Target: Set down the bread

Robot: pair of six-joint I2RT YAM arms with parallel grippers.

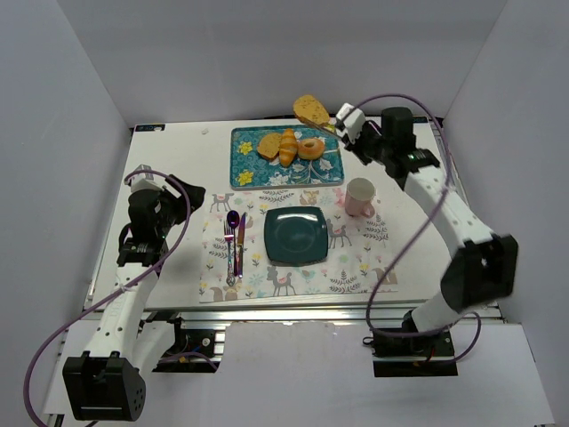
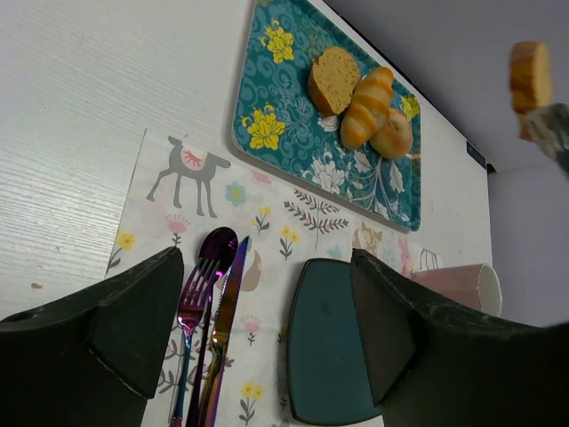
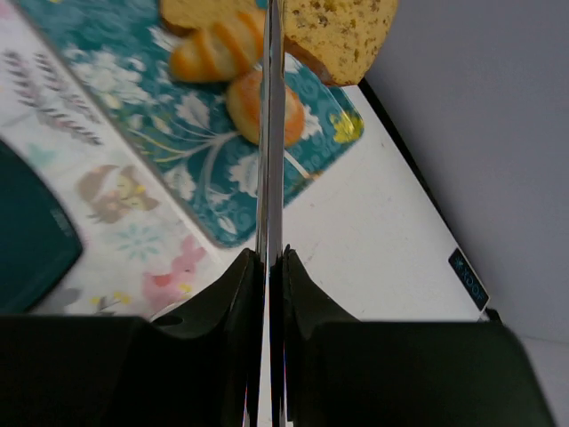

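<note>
The bread (image 1: 311,111) (image 2: 531,76) (image 3: 342,36), a golden slice with a darker crust, hangs in the air above the far right corner of the teal tray (image 1: 244,147) (image 3: 133,98). Thin metal tongs (image 3: 269,160) pinch it, and my right gripper (image 1: 348,123) (image 3: 268,253) is shut on those tongs. The dark teal square plate (image 1: 296,235) (image 2: 329,347) sits bare on the placemat (image 1: 293,276). My left gripper (image 1: 182,200) (image 2: 267,338) hovers open over the bare table left of the mat, holding nothing.
On the tray lie a duller tan slice (image 1: 270,145) (image 2: 333,80), an orange croissant (image 1: 288,147) (image 2: 366,107) and a round bun (image 1: 311,148) (image 2: 393,135). A pink mug (image 1: 360,197) (image 2: 462,286) stands right of the plate. Iridescent cutlery (image 1: 235,242) (image 2: 209,302) lies to its left.
</note>
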